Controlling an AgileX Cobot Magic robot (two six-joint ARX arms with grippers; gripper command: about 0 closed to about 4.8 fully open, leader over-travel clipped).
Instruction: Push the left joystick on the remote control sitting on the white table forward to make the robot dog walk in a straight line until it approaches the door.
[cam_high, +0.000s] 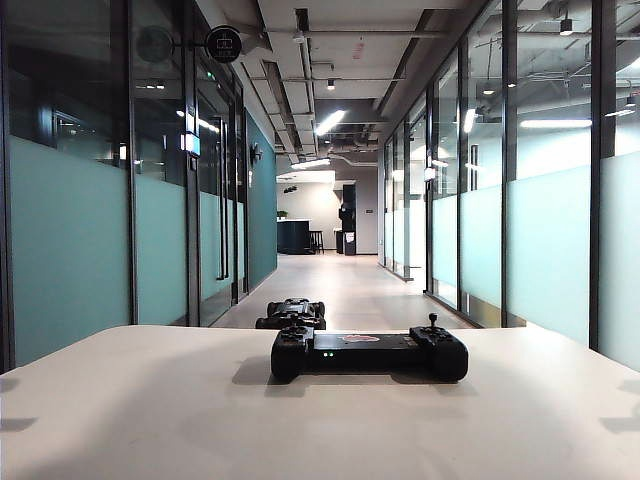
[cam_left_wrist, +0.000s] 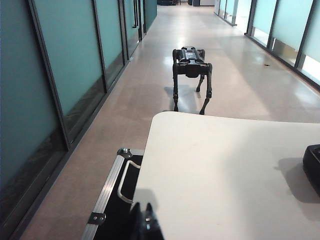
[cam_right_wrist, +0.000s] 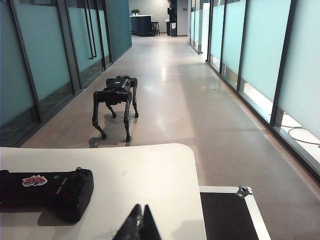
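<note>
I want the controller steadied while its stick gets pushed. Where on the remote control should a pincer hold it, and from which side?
Probably the remote control's bulky rounded right end, approached from the right by the right pincer, shut at the near table edge. That end lies nearest, and the flat middle offers no purchase.

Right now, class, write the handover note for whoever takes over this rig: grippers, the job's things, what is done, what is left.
Left gripper: shut, empty, back at the white table edge.
Right gripper: shut, empty, also back at the table edge.
Remote control: flat on the table, lights green, untouched.
Robot dog: standing in the corridor just beyond the table.
Done: nothing.
Left: push the left joystick forward until the dog nears the door.
</note>
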